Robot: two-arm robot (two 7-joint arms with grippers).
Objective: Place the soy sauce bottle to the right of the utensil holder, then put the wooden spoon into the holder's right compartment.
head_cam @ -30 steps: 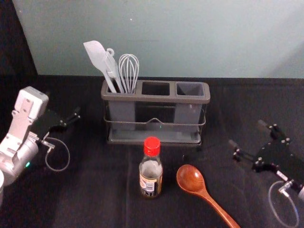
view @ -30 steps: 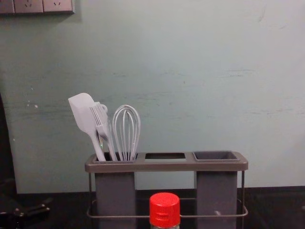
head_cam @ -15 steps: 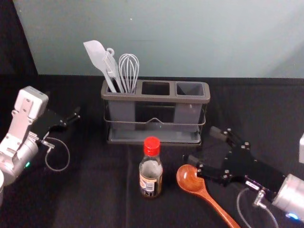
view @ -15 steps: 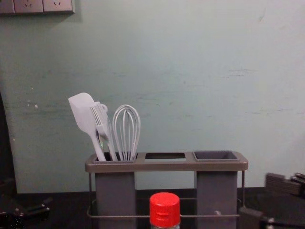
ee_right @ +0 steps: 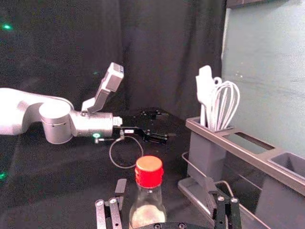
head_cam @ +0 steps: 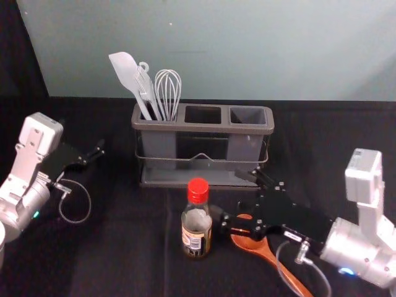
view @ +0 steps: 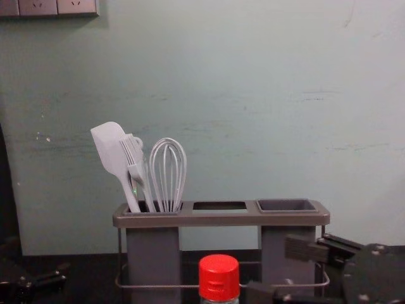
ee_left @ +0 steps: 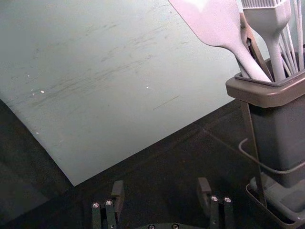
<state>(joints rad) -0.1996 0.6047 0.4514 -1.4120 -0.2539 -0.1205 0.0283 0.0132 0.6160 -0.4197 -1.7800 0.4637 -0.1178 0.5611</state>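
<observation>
The right gripper (head_cam: 230, 195) is opened wide just to the right of the soy sauce bottle (head_cam: 197, 226), with nothing gripped. In the right wrist view, the bottle shows in the gap between its fingers, closer to one; whether the near finger touches the glass I cannot tell. The bottle stands upright in front of the utensil holder (head_cam: 204, 129), and the wooden spoon (head_cam: 249, 243) lies to its right. The left gripper (head_cam: 86, 139) is parked at the left, its fingers spread and holding nothing.

Compared with the earlier frames, the right gripper has come left, across the spoon's bowl to the bottle; bottle, spoon and holder keep their places.

The right gripper hides part of the spoon's bowl, and its cable crosses the handle, whose end is cut off at the head view's near edge. In the chest view, the bottle is cut off just below its red cap.
</observation>
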